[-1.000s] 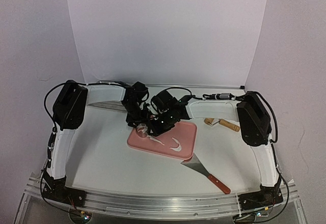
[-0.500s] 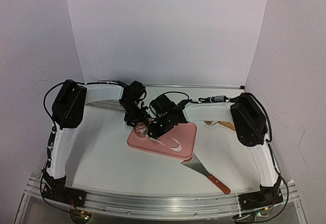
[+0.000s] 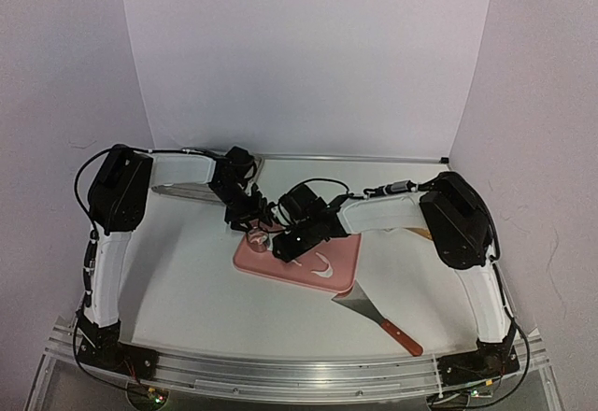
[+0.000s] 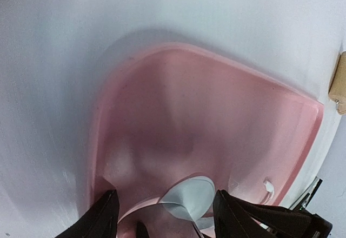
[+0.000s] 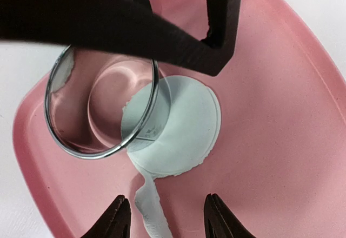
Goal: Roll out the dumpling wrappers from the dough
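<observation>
One dumpling wrapper point(image 5: 181, 124), a thin round white disc, lies flat on the pink tray point(image 5: 281, 140), toward the tray's left end in the right wrist view. A metal ring cutter point(image 5: 69, 113) stands at the wrapper's 9 o'clock, its rim overlapping the disc's edge. A thin white scrap strip point(image 5: 150, 208) trails from the wrapper's 7 o'clock. The left gripper point(image 4: 165, 194) comes in from 12 o'clock and clasps the ring cutter between its fingers. The right gripper point(image 5: 165, 208) hovers at 6 o'clock, jaws parted and empty, above the strip. In the top view a spatula point(image 3: 374, 310) lies at the tray's 5 o'clock, its blade touching the tray's corner. A metal tray lies on the table point(image 3: 187, 280) at the pink tray's 10 o'clock.
</observation>
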Tool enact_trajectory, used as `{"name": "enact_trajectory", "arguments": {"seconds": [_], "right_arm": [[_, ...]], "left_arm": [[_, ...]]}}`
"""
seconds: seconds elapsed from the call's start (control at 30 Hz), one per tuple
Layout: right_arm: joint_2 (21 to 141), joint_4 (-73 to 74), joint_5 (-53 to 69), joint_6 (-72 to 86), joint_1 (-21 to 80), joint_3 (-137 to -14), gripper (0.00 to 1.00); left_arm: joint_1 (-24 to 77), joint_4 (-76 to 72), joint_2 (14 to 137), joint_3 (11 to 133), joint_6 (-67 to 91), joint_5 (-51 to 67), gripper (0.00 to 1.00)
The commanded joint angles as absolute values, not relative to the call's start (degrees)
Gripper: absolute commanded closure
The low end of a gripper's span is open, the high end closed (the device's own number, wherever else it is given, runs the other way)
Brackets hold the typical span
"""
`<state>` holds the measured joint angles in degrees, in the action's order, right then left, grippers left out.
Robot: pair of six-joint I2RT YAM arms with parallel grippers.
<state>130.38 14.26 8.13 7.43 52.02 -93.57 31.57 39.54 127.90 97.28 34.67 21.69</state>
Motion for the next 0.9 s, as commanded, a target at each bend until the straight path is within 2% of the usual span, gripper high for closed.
{"name": "enact_trajectory", "arguments": {"seconds": [0.0, 0.37, 0.6, 0.77, 0.87], "right_arm": [[129.05, 15.73, 7.52, 8.25, 52.6, -92.3, 0.52], [132.12, 16.29, 0.36, 3.79, 54.93, -93.15, 0.55], [132.59, 17.25, -5.74, 1.11, 56.0, -91.03, 0.74], [131.63, 17.43, -4.03, 1.31, 56.0, -90.54, 0.96], [131.03, 17.83, -1.93, 1.96, 55.99, -90.96, 1.0]], "left_arm": [[31.07, 39.69, 128.74, 95.63, 35.17, 21.44, 0.39], [31.02, 41.56, 129.13, 96.64, 34.13, 19.43, 0.39], [31.03, 41.59, 129.08, 96.31, 34.42, 18.82, 0.4], [31.08, 41.29, 128.63, 95.26, 34.85, 17.08, 0.4], [31.11, 40.81, 128.02, 94.28, 35.25, 15.47, 0.41]]}}
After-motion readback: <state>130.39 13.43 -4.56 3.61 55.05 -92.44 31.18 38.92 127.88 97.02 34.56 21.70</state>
